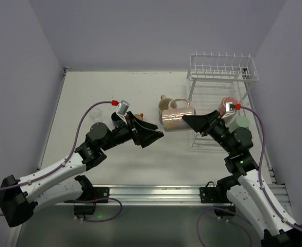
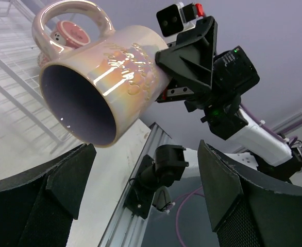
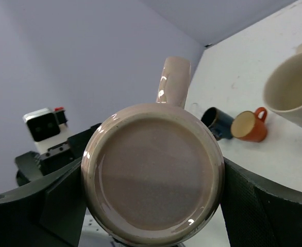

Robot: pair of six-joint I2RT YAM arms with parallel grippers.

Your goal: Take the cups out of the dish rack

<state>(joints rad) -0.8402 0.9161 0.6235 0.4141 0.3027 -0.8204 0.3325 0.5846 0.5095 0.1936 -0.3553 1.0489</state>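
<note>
My right gripper (image 1: pixel 193 122) is shut on the base end of a pale pink mug (image 1: pixel 175 115), holding it on its side above the table, mouth toward my left gripper. In the right wrist view the mug's base (image 3: pixel 153 172) fills the space between the fingers, handle up. My left gripper (image 1: pixel 150 133) is open and empty, just left of the mug's mouth (image 2: pixel 81 105) and apart from it. The white wire dish rack (image 1: pixel 222 67) stands at the back right. A red-pink mug (image 1: pixel 228 105) and a light green mug (image 1: pixel 239 123) sit on its lower tier.
A cream mug (image 1: pixel 165 104) stands on the table behind the held mug. A small dark blue mug (image 3: pixel 216 122) and a small orange-red mug (image 3: pixel 250 126) lie side by side near the left arm. Walls close in on both sides.
</note>
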